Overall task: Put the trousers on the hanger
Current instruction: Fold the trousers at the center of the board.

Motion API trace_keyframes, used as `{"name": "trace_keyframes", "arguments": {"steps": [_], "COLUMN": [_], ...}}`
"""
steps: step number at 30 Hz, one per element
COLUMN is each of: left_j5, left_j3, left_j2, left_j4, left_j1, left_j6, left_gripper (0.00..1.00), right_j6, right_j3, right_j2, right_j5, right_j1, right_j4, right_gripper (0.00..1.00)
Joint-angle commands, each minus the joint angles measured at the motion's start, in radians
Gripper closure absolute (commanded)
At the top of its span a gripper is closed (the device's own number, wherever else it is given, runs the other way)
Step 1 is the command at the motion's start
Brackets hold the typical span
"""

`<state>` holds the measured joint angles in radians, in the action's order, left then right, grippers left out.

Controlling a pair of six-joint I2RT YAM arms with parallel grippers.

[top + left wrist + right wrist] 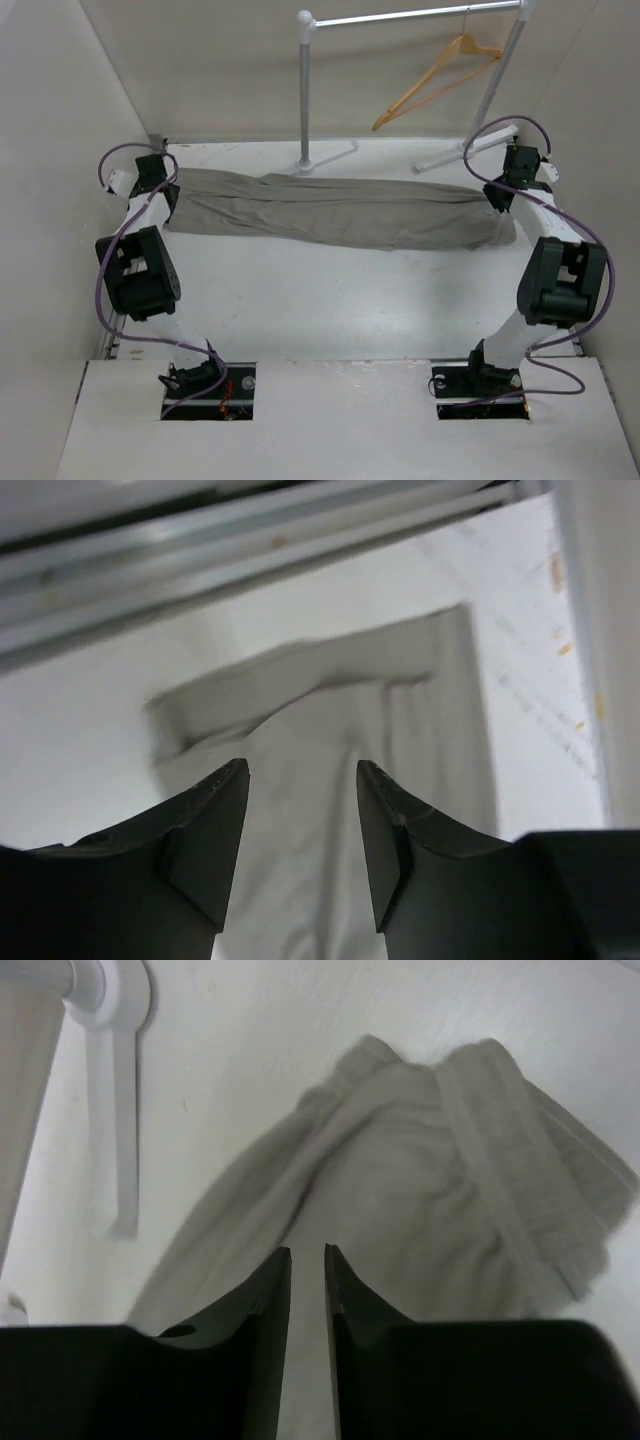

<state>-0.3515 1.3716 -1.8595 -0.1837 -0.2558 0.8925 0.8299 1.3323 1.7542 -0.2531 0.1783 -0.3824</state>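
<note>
Trousers lie flat, stretched L-to-R across the counter, one end under each arm. The hanger hangs tilted on the rail at back right, well apart from them. Over the cloth the left gripper has jaws apart w/ nothing btwn; the right gripper, above the waistband end, shows just a slim empty gap.

A silver clothes rail stands on the white table.
</note>
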Motion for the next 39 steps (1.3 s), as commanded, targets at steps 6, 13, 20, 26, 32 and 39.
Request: {"name": "trace_keyframes", "arguments": {"steps": [6,13,20,26,32,39], "left_j5": [0.196,0.249,0.258,0.266,0.261,0.276], "left_j3": [-0.4,-0.382,-0.327,-0.286,-0.221,-0.177], "left_j2": [0.166,0.027,-0.076,-0.089,-0.11,-0.145], "left_j4": [0.171,0.273,0.312,0.309,0.291,0.286], "left_j1": [-0.108,-0.129,-0.107,-0.11,-0.113,-0.11], "left_j6": [0.201,0.224,0.261,0.255,0.246,0.233], "left_gripper": [0.45,0.41,0.59,0.88,0.97,1.0], "right_j6": [0.034,0.054,0.067,0.103,0.098,0.061], "right_j3": [-0.306,-0.398,-0.487,-0.525,-0.495,-0.44], "right_j2": [-0.234,-0.301,-0.349,-0.349,-0.245,-0.147], "right_j5": [0.047,0.104,0.08,0.057,0.09,0.166], "right_j1": [0.002,-0.047,-0.038,0.111,0.203,0.204], "right_j4": [0.174,0.237,0.232,0.175,0.181,0.252], "right_gripper": [0.8,0.72,0.6,0.43,0.43,0.42]}}
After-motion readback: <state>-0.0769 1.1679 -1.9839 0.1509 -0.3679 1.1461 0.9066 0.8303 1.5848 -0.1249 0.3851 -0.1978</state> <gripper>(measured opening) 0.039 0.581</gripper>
